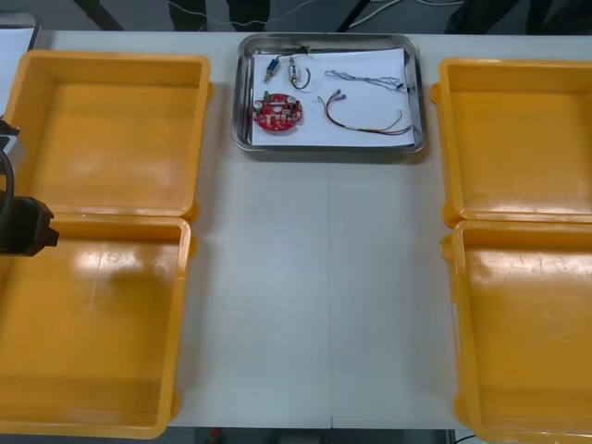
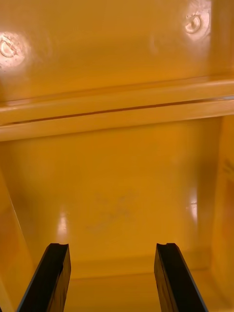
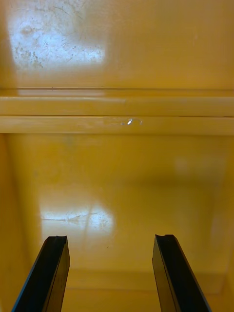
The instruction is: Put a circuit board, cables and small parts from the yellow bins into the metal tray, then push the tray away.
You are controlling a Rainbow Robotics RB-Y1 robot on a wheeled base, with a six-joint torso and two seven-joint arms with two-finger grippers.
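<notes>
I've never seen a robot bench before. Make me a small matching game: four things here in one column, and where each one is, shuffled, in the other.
Things
1. red circuit board
2. red and yellow cable
3. blue and white cable
4. left gripper

Places
A. far right part of the metal tray
B. open, above the floor of a yellow bin
C. near left part of the tray
D. near right part of the tray

Pairs: 1-C, 2-D, 3-A, 4-B

Left claw (image 3: pixel 111 240), 2 black fingers (image 3: pixel 53 273), perhaps notched
</notes>
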